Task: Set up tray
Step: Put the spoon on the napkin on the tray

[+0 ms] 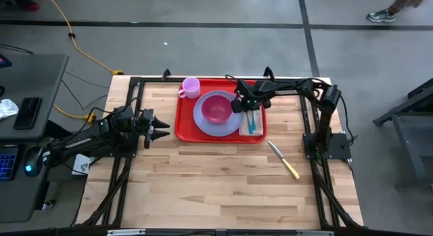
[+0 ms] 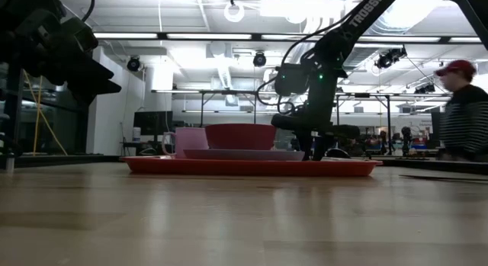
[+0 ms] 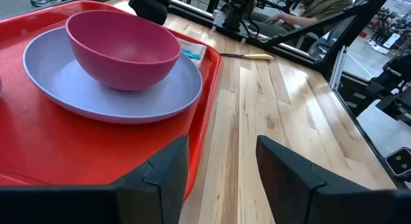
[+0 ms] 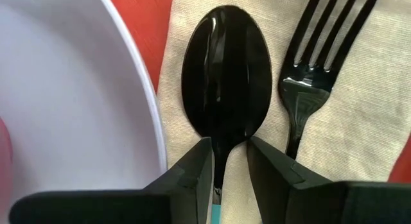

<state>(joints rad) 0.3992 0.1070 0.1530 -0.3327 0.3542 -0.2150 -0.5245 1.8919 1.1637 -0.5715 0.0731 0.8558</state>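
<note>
Wooden table (image 1: 223, 175), red (low-rimmed) tray (image 1: 184, 122).

left tool (image 3: 221, 179): parted, low | right tool (image 4: 228, 161): pointing down, narrowly parted

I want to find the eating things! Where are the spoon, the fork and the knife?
spoon (image 4: 226, 70), right wrist view, middle of its bowl.
fork (image 4: 307, 89), right wrist view, base of its prongs.
knife (image 1: 283, 159), high view, middle of it.
</note>
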